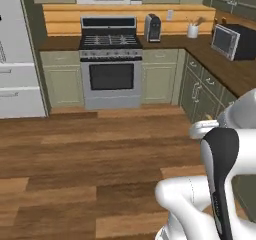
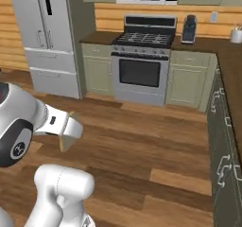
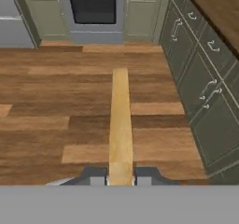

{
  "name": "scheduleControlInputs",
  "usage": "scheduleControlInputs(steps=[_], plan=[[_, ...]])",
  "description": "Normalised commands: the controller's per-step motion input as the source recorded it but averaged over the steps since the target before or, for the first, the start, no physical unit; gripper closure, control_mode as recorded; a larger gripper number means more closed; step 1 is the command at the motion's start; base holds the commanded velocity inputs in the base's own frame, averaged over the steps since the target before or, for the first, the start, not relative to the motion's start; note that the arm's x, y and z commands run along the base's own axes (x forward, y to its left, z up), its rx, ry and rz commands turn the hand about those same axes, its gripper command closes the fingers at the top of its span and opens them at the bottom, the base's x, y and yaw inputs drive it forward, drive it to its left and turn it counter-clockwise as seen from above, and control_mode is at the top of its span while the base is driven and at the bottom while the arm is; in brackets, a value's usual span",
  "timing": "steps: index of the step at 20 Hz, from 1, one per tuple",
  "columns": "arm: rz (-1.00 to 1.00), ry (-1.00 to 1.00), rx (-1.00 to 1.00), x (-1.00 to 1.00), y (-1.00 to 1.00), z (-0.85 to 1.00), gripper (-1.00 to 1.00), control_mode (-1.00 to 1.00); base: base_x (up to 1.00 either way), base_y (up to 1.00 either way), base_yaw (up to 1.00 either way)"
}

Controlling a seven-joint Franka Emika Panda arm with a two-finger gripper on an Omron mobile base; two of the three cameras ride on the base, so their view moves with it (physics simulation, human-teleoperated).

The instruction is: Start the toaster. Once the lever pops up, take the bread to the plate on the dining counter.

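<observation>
Pale tan bread [image 3: 120,125] sits edge-on between your hand's [image 3: 120,177] two dark fingertips [image 3: 95,175], the slice running straight up the middle of the hand view as a narrow strip. Your hand is closed tight on that slice, one pad against each flat face. In the right base view you can see the same slice [image 2: 66,135] as a thin tan edge poking out past the white wrist, held well above the floor. In the left base view the arm's white and black links block the hand, so you cannot check the grip from there.

Below and beyond the bread lies the wooden plank floor [image 3: 56,106], brown boards in mixed tones. To your right runs a line of grey-green base cabinets [image 3: 200,83] with metal handles, topped by a dark brown wood desk [image 1: 227,66].

On that desk, further off, you have a small oven [image 1: 231,41] with a glass door, and near the corner a white utensil holder [image 1: 192,31]. Along the far wall stands the stove [image 1: 110,59], gas burners on top and a dark oven window below, flanked by pale green cabinets. A dark coffee machine [image 1: 152,28] stands on the desk just right of the stove. A grey fridge [image 2: 47,37] stands at the far left, well apart from the stove
</observation>
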Motion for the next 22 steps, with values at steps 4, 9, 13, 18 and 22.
scheduleControlInputs(steps=[4,9,13,18,22], plan=[[0.0,0.0,0.0,0.0,0.0,0.0,1.0,1.0,0.02,0.04,0.95],[0.0,0.0,0.0,0.0,0.0,0.0,1.0,1.0,0.28,0.0,0.7],[0.0,0.0,0.0,0.0,0.0,0.0,1.0,1.0,0.47,-0.01,0.76],[0.0,0.0,0.0,0.0,0.0,0.0,1.0,1.0,0.68,-0.24,0.69],[0.0,0.0,0.0,0.0,0.0,0.0,1.0,1.0,0.84,-0.39,0.51]])
